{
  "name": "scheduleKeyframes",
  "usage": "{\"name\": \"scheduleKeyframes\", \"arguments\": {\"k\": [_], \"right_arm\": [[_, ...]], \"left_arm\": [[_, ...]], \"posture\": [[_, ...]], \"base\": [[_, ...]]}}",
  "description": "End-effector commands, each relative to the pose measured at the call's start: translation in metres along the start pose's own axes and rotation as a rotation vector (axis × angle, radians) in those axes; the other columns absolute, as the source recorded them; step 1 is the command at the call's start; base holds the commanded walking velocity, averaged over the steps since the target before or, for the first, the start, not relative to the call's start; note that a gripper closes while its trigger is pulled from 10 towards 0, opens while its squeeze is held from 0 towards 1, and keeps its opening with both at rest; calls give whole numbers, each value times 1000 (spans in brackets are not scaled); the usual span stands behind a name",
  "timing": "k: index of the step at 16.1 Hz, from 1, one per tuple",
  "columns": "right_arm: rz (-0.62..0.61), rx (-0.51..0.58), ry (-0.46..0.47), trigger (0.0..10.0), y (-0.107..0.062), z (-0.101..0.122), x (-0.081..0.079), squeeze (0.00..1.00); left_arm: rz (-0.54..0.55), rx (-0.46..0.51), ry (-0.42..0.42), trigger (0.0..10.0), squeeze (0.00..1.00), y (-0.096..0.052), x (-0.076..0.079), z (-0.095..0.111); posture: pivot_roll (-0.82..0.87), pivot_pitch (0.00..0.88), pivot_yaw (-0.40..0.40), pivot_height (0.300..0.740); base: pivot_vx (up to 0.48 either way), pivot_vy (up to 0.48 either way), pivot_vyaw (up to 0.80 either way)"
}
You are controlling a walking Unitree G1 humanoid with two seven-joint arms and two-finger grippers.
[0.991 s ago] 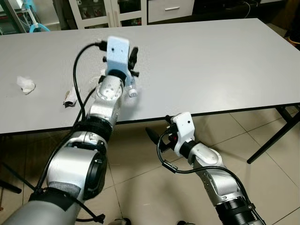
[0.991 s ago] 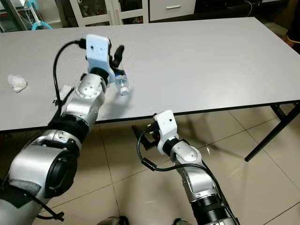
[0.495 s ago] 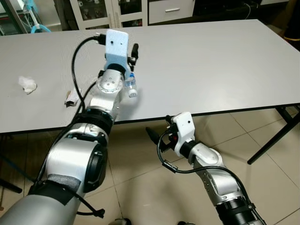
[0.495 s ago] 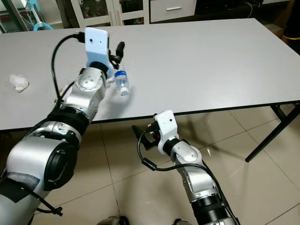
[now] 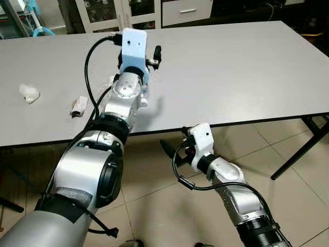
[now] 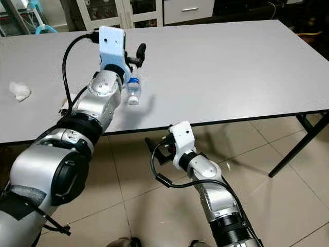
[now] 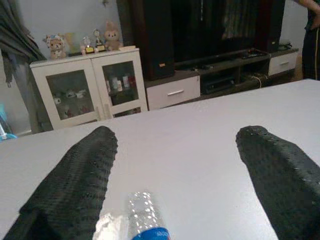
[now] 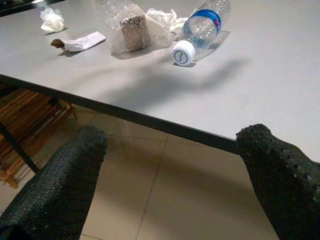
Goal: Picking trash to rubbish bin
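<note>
A clear plastic bottle (image 6: 133, 88) with a blue label and white cap lies on the grey table (image 5: 231, 67) near its front edge. My left gripper (image 7: 175, 137) hovers just above it, open, and the bottle's body (image 7: 145, 220) shows low between the two spread fingers. One black finger (image 6: 140, 52) sticks out beside the blue wrist camera. A crumpled white tissue (image 5: 29, 93) and a paper wrapper (image 5: 78, 105) lie further left. My right gripper (image 6: 157, 149) hangs open below the table edge, facing the bottle (image 8: 200, 30) and a crumpled plastic bag (image 8: 131, 31).
White glass-door cabinets (image 5: 118, 13) stand behind the table. A black table leg (image 5: 300, 149) slants down at the right over the tiled floor (image 5: 288, 195). The right half of the tabletop is bare.
My left wrist has stayed nearly in place over the bottle. The bottle stays lying on the table. The right arm has not moved.
</note>
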State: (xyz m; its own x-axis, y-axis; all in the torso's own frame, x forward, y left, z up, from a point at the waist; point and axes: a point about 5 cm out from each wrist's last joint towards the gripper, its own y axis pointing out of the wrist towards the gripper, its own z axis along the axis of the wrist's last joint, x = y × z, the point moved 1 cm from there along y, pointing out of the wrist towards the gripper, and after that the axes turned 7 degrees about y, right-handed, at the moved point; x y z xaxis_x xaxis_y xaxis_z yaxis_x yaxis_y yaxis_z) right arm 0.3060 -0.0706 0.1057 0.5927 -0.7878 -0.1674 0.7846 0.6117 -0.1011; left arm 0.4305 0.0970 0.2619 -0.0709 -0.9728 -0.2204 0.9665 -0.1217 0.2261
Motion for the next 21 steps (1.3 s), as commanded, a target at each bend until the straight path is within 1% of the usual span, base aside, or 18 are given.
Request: {"name": "scheduleKeyframes", "arguments": {"k": [1,5,7,9,11,12,13,14,16,17,18,19,20,21], "right_arm": [[6,15,-4,10000,1,3,0,0],[6,16,-1,10000,0,2,-3,0],[6,19,6,10000,-3,1,-6,0],[5,19,12,10000,-4,-1,-8,0],[-4,24,13,10000,-5,0,-7,0],[-15,33,16,10000,-5,1,-5,0],[-27,42,15,10000,-6,3,-4,0],[-53,66,13,10000,-6,6,0,0],[-145,170,6,10000,-6,25,12,0],[-169,196,7,10000,-6,30,15,0],[-253,274,10,10000,-8,46,28,0],[-332,324,-13,10000,-11,60,43,0],[-364,343,-30,10000,-13,65,50,0],[-377,352,-40,10000,-14,67,54,0]], "left_arm": [[19,1,-7,10000,1000,3,-4,7],[11,-28,10,10000,1000,2,-6,1],[12,-36,33,10000,1000,3,-10,0],[31,-39,39,10000,1000,3,-14,0],[38,-53,55,10000,1000,1,-16,-5],[45,-57,58,10000,0,0,-16,-8],[48,-61,51,10000,0,-1,-16,-11],[35,-60,44,10000,0,-4,-11,-15],[4,-40,4,10000,0,-8,-3,-22],[1,-32,0,10000,0,-9,-2,-23],[-20,-5,-12,10000,0,-14,3,-27],[-39,15,-2,10000,0,-21,8,-36],[-35,14,8,10000,0,-25,6,-42],[-29,13,12,10000,0,-28,4,-45]], "posture": [[-116,75,66,740],[-118,90,69,740],[-118,109,72,740],[-119,116,70,740],[-122,123,69,740],[-121,123,67,740],[-121,123,67,740],[-121,118,67,740],[-121,109,69,740],[-121,108,69,740],[-120,99,69,740],[-117,92,68,740],[-114,86,67,740],[-112,83,67,740]], "base": [[0,0,0],[0,0,0],[0,0,0],[0,0,0],[0,0,0],[0,0,0],[0,0,0],[0,0,0],[0,0,0],[0,0,0],[0,0,0],[0,0,0],[0,0,0],[0,0,0]]}}
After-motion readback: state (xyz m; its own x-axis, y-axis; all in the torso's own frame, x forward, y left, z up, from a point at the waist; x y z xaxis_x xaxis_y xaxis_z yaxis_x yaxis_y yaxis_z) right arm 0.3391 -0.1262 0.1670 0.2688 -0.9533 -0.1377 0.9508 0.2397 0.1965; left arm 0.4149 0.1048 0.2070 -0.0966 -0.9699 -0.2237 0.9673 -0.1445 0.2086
